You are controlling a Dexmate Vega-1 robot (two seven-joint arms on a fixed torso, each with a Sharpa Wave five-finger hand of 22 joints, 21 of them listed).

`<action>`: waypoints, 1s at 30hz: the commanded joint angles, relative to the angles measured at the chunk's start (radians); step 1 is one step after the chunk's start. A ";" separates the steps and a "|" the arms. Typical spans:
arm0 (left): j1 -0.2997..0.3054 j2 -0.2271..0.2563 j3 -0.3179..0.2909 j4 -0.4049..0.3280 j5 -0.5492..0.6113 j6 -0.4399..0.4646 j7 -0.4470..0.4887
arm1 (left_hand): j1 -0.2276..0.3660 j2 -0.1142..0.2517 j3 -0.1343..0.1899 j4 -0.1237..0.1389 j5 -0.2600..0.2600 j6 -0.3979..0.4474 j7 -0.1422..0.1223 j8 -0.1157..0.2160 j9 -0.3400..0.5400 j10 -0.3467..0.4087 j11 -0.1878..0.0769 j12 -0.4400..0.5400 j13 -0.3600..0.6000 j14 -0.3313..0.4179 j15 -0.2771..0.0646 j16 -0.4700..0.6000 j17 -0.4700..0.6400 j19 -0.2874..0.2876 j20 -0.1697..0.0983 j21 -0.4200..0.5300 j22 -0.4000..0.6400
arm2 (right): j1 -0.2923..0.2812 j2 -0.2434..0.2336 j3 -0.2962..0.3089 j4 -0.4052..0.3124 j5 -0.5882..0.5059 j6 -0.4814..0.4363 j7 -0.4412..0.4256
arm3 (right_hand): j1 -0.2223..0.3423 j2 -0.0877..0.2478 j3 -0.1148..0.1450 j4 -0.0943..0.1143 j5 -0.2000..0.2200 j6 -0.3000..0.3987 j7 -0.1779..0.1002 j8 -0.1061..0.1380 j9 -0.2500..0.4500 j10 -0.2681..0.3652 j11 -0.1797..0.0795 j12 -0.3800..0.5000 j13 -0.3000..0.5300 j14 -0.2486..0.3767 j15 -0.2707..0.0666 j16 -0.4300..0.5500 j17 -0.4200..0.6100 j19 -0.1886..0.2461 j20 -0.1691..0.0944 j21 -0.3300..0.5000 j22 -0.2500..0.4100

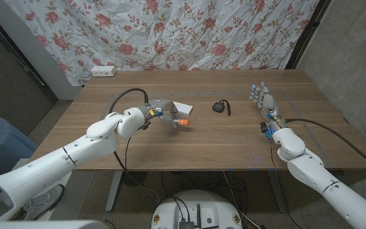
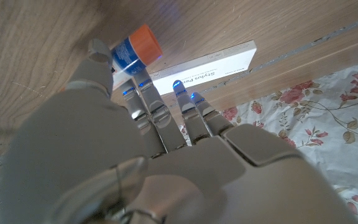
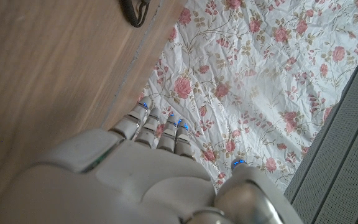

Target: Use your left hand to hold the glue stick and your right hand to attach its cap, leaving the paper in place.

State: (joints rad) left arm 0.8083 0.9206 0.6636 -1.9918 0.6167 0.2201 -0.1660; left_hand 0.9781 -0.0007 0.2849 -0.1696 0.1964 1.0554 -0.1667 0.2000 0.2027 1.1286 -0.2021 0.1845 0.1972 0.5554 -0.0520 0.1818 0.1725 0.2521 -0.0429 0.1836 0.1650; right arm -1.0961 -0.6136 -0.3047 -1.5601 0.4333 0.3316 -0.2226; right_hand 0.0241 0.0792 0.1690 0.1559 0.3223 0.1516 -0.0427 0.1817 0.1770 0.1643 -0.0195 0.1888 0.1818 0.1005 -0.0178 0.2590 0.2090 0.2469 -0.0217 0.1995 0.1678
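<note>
My left hand point(image 1: 161, 111) grips the glue stick point(image 1: 182, 121), a blue-labelled tube with an orange end that sticks out past the fingers toward the table's middle. In the left wrist view the glue stick point(image 2: 135, 53) sits between the thumb and fingers of my left hand point(image 2: 160, 143). A white paper point(image 1: 183, 105) lies just behind that hand; the paper point(image 2: 204, 68) carries printed text. A small black cap point(image 1: 219, 107) lies on the table between the hands, and the cap point(image 3: 135, 11) is far from my right hand point(image 3: 154, 168). My right hand point(image 1: 262, 98) stands open with fingers pointing forward, holding nothing.
A white power strip point(image 1: 103, 71) lies at the table's far left corner. A floral cloth point(image 1: 189, 32) hangs behind the wooden table point(image 1: 202, 143). Cables trail from both wrists across the tabletop.
</note>
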 commanded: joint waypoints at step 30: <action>0.013 -0.038 0.050 0.032 0.277 -0.017 -0.001 | 0.021 0.033 -0.011 0.009 -0.001 0.006 -0.029 0.007 0.001 0.000 -0.024 0.006 0.004 -0.005 -0.151 0.003 0.001 -0.008 -0.007 0.003 0.004 | 0.043 0.067 -0.025 0.096 0.038 0.031 -0.008 | 0.017 0.075 0.023 -0.005 0.001 0.002 0.007 0.007 -0.001 0.005 0.004 0.002 0.001 -0.003 0.001 -0.015 0.002 0.023 0.017 -0.001 -0.001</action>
State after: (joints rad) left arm 0.8119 0.8915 0.7074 -1.9609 0.8247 0.1916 -0.1731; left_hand 0.9783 -0.0008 0.2765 -0.1617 0.1950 1.0483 -0.1738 0.2004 0.2019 1.1197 -0.2111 0.1860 0.1979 0.5555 -0.0520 0.1818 0.1725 0.2467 -0.0375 0.1836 0.1650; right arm -1.0622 -0.5531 -0.3254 -1.4751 0.4681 0.3642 -0.2275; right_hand 0.0398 0.0820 0.1827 0.1505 0.3223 0.1515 -0.0429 0.1817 0.1770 0.1643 -0.0196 0.1888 0.1818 0.1004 -0.0178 0.2466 0.2092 0.2679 -0.0071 0.1996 0.1678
